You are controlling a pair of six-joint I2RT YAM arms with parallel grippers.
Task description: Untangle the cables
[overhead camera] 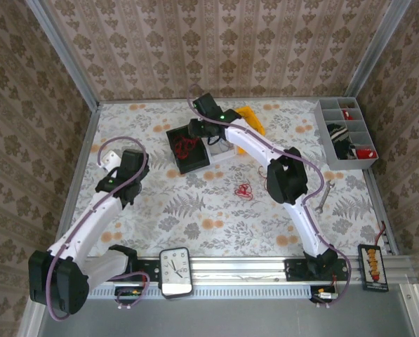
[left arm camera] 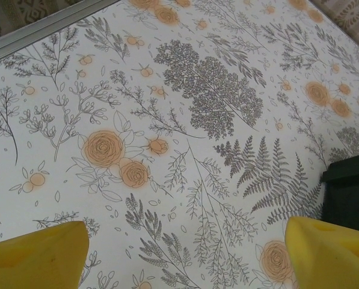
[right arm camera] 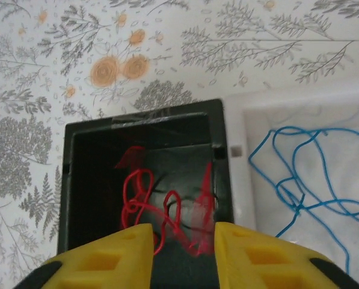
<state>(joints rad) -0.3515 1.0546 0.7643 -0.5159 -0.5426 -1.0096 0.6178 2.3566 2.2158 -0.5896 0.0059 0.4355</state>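
A black bin (overhead camera: pixel 188 151) (right arm camera: pixel 83 180) holds a tangle of red cable (right arm camera: pixel 137 192) (overhead camera: pixel 185 146) with a thin black cable (right arm camera: pixel 167 198) running through it. Directly above this bin my right gripper (right arm camera: pixel 184 244) (overhead camera: pixel 197 130) stands open, and blurred red strands hang between its yellow fingers (right arm camera: pixel 251 253). To the right, a blue cable (right arm camera: pixel 305 174) lies looped in a white bin (right arm camera: pixel 239 162) (overhead camera: pixel 227 151). A small red cable bundle (overhead camera: pixel 244 189) lies loose on the floral table. My left gripper (left arm camera: pixel 185 259) (overhead camera: pixel 118 172) hovers wide open over bare tablecloth, with nothing between its fingers.
A grey compartment tray (overhead camera: pixel 346 133) with small parts stands at the back right. A wrench (overhead camera: pixel 325 196) lies near the right arm. A yellow object (overhead camera: pixel 250 116) sits behind that arm. A timer (overhead camera: pixel 175 270) and a black connector box (overhead camera: pixel 374 267) rest on the front rail.
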